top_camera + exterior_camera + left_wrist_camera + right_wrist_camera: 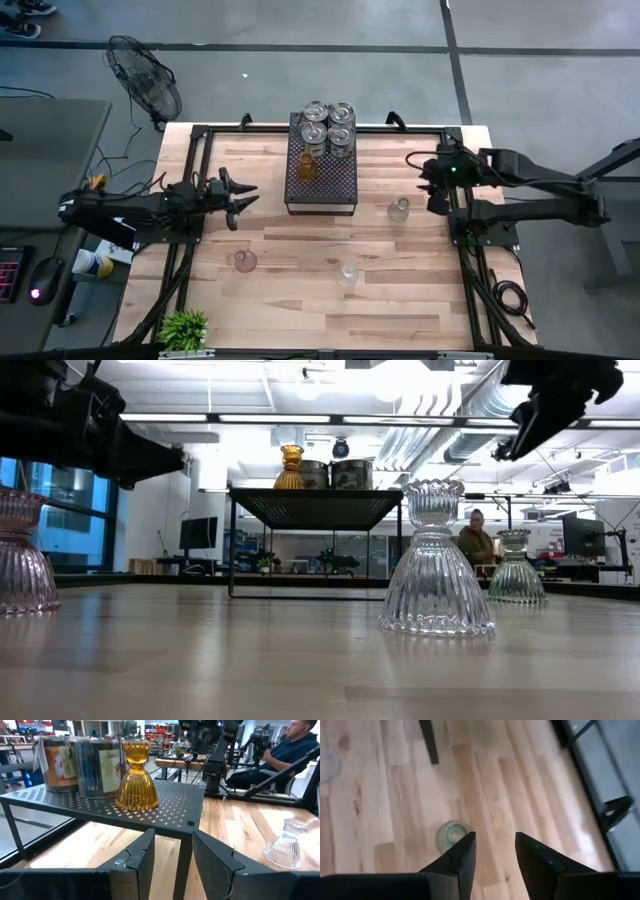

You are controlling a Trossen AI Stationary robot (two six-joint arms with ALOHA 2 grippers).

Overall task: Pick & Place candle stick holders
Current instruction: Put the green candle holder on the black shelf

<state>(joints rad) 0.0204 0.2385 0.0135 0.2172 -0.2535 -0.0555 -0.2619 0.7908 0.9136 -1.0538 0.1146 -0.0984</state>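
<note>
Amber holder stands on the black perforated tray beside four silvery-lidded cans. Three more holders, two clear and one pinkish, sit apart on the counter. Left gripper and right gripper hover empty, fingers apart.

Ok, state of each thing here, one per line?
Amber ribbed glass holder: upright on black perforated tray.
Four silvery-lidded round cans: on tray, clustered.
Pinkish glass holder: on table.
Two clear glass holders: upright, on table.
Left tool: open, empty.
Right tool: open, empty.
</note>
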